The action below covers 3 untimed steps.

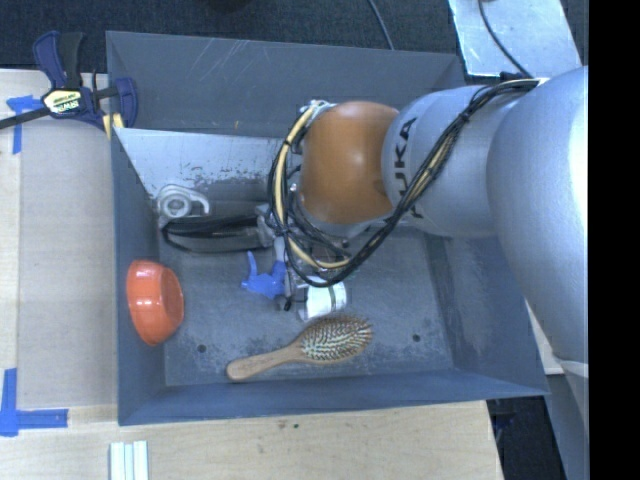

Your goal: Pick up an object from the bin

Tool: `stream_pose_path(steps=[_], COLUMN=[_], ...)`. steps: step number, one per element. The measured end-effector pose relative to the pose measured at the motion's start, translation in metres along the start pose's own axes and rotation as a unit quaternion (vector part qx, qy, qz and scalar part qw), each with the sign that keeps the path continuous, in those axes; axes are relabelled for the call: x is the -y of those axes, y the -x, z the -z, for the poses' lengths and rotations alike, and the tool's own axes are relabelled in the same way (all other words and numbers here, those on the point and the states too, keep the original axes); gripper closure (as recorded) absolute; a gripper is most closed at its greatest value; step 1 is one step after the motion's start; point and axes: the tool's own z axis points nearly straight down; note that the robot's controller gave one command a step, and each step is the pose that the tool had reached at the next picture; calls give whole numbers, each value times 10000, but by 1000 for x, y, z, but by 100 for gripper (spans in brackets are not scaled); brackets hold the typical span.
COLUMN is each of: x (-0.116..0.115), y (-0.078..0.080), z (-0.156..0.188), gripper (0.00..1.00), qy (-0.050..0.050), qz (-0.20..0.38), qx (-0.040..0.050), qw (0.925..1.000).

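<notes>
**Gripper low in mid-bin, over a small blue piece**

The arm (480,158) reaches in from the right and bends down to the floor of the bin (420,313). Its gripper (289,286) sits low near the middle, behind a tangle of cables. I cannot tell whether it is spread or closed, or whether it holds anything.

Just to its left, touching or nearly so, lies a small blue piece (262,283), perhaps a plastic clip. A white piece (326,298) sits just to its right. A wooden hairbrush (305,348) lies close below, along the front wall. A black tool with a silver ring (205,230) lies near the back wall, and an orange bowl (153,301) sits well apart at the left.

By my reading, this is the grasp step: the gripper is down at the things, and nothing is lifted yet. The next move calls for a firm close on one piece only, most likely the blue one. Then comes a straight lift clear of the hairbrush and the white piece.
</notes>
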Motion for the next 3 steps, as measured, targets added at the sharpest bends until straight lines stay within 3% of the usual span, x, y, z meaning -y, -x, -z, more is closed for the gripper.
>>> stream_pose_path(steps=[1, 2, 3], x=[35, 2, 2], y=[14, 4, 4], z=[-3, 5, 5], gripper=[0, 100, 100], qy=[3, -1, -1], qz=[1125, 93, 93], qx=[-13, 49, 49], qw=[9937, 9999, 9999])
